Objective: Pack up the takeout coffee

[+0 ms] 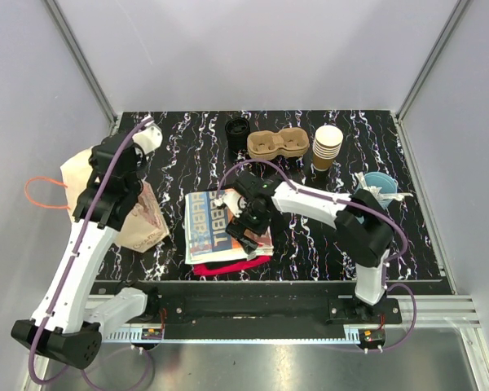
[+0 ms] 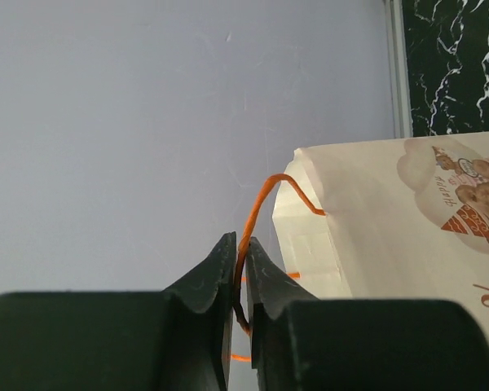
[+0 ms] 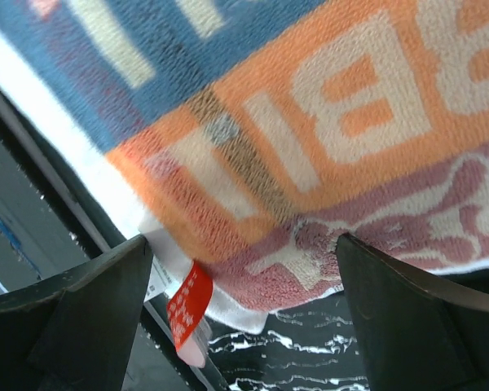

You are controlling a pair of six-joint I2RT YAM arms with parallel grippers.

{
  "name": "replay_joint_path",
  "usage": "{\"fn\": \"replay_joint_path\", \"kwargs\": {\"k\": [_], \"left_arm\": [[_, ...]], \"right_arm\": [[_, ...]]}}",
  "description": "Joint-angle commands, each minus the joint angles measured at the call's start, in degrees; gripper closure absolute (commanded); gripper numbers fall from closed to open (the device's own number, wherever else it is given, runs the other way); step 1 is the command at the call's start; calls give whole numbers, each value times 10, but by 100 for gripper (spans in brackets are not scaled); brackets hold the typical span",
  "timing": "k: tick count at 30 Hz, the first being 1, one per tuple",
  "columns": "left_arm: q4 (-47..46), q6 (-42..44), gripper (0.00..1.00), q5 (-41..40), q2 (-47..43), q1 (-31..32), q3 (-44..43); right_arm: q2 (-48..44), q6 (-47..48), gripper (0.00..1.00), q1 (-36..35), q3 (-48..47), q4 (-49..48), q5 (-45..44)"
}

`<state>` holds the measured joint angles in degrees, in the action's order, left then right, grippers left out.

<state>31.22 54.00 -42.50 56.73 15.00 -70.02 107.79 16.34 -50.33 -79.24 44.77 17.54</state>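
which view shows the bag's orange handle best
Left wrist: the orange handle arcs up close from the paper bag into the shut left claw. Top external shows only a thin orange loop beside the bag. Right wrist shows none of it, just towel.

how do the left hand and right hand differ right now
The left hand is shut, pinching the orange handle of the paper bag; the right hand is open, gripping nothing. The left hand is off to the left beside the bag; the right hand hangs over the patterned towel in the middle. Both have dark fingers.
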Motion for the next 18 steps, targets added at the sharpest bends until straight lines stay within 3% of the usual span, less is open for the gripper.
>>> {"fn": "replay_joint_path", "kwargs": {"k": [1, 18], "left_arm": [[-37, -6, 86, -32, 3, 23, -20], [-7, 8, 86, -24, 5, 32, -92]], "right_arm": [[33, -28, 0, -4, -42, -35, -20], [211, -89, 0, -4, -239, -65, -77]]}}
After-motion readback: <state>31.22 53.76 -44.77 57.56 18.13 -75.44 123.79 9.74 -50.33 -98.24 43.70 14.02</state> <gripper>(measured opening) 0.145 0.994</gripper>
